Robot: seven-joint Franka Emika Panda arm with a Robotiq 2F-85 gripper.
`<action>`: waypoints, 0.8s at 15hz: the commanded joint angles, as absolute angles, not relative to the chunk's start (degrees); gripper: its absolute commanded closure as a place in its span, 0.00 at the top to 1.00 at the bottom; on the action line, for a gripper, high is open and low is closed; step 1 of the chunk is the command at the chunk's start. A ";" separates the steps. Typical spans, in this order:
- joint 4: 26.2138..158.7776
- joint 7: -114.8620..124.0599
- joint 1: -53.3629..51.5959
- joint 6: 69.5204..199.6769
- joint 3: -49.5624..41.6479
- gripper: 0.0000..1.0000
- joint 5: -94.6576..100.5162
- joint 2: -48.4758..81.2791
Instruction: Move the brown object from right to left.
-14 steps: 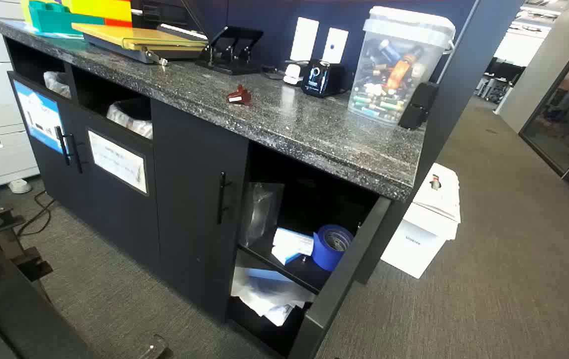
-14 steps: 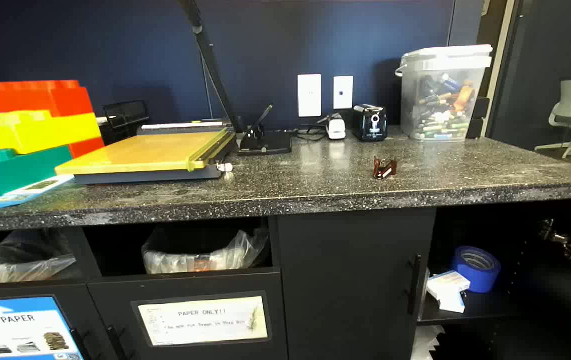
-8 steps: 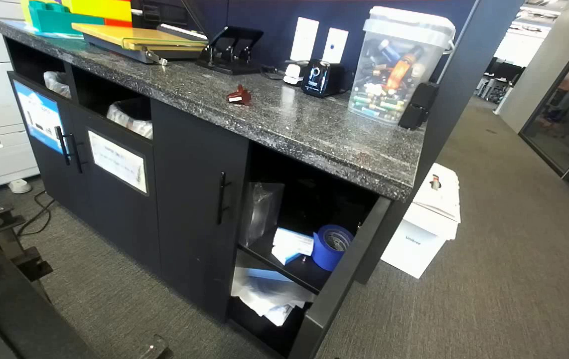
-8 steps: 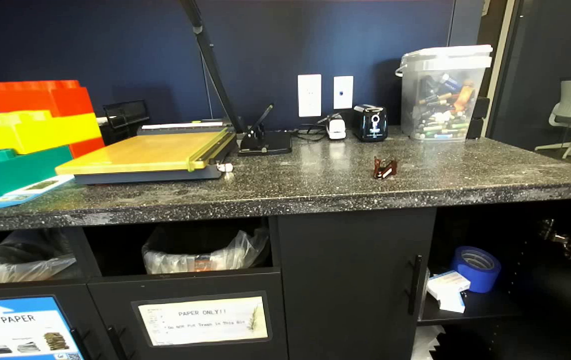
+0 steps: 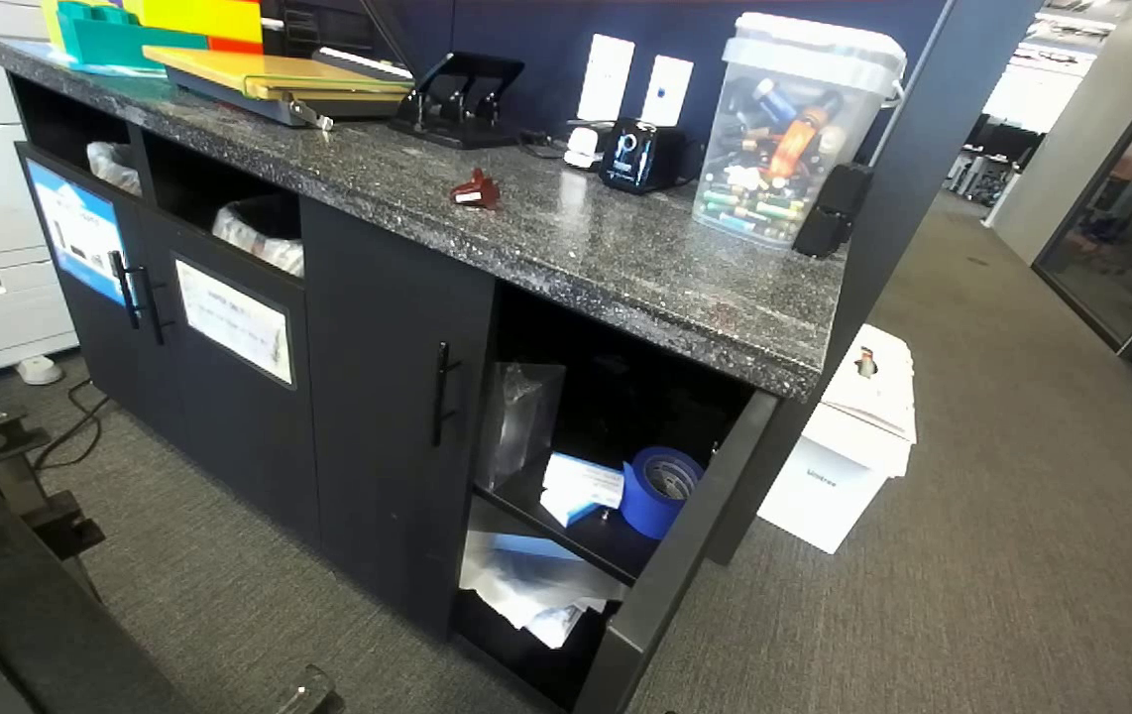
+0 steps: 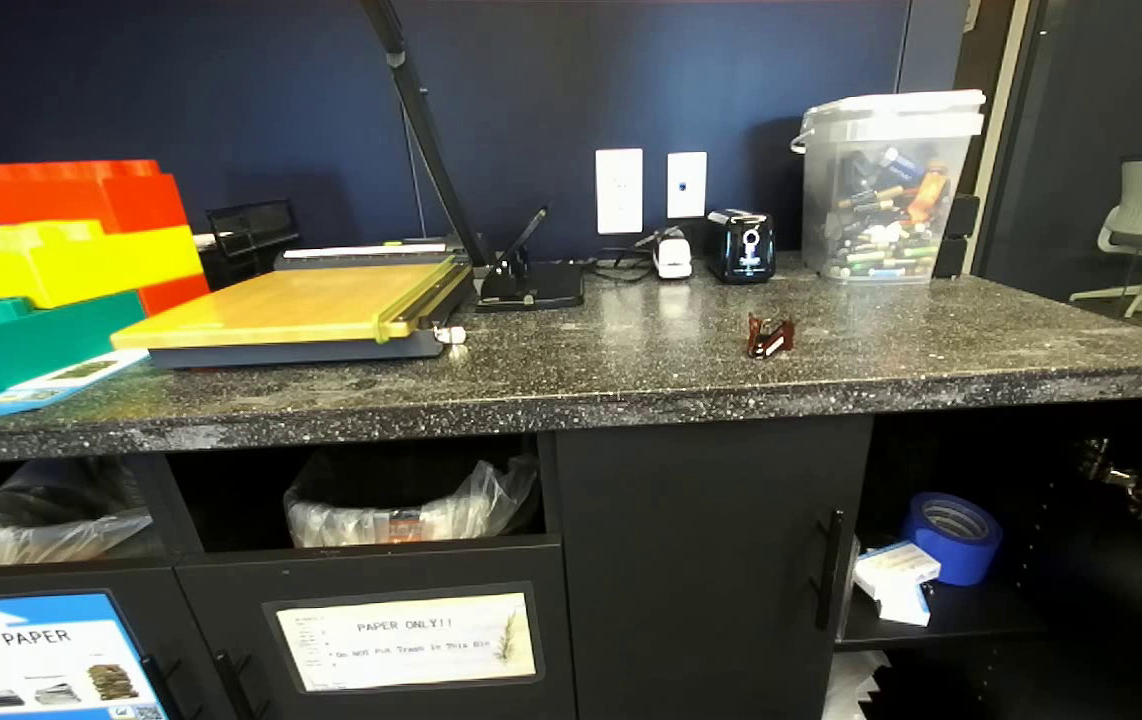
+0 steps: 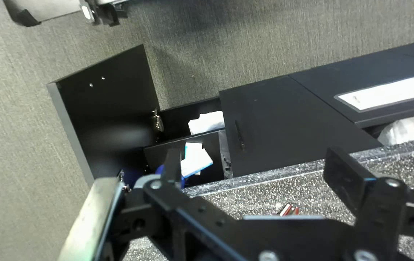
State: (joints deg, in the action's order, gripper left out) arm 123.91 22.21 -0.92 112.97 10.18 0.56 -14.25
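Observation:
The brown object (image 5: 476,190) is a tiny reddish-brown, two-pronged piece with a white mark, lying on the speckled dark countertop (image 5: 625,248). It also stands near the counter's front edge in an exterior view (image 6: 769,336), right of the paper cutter. In the wrist view, only the top of the brown object (image 7: 287,208) shows; the gripper body hides the rest. My gripper (image 7: 258,165) has its two black fingers wide apart with nothing between them. It is apart from the object. The gripper does not show in either exterior view.
A clear tub of batteries (image 6: 886,190) stands at the back right. A black sharpener (image 6: 742,246), a hole punch (image 6: 531,285), a yellow paper cutter (image 6: 291,305) and big toy bricks (image 6: 81,260) line the counter. A cabinet door (image 5: 685,555) stands open below.

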 commanded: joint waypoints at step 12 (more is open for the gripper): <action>80.37 44.55 -10.89 128.41 1.74 1.00 4.27 38.49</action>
